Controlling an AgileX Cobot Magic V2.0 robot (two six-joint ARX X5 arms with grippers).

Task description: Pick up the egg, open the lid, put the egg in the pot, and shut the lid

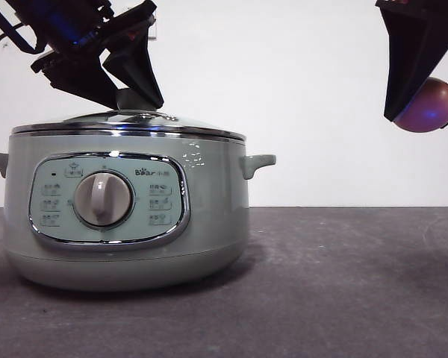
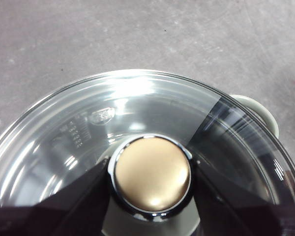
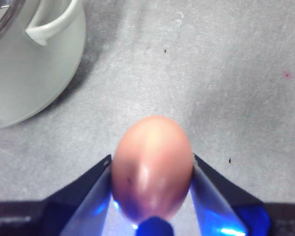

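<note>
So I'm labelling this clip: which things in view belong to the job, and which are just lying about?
Job:
- egg, held in the right gripper above the table
- lid, on the pot, left gripper at its knob
- pot

Lying about:
- nothing shows besides the grey table

Pot [image 1: 127, 224]: inside hidden under lid [image 1: 127, 123]; handle at 9 o'clock cut by front view's edge.
Knob [image 1: 134, 98]: mostly covered by left gripper [image 1: 138, 93].
Egg [image 1: 427, 106]: part hidden by right gripper [image 1: 425, 89] jaw.
Panel labels: too small to read.
</note>
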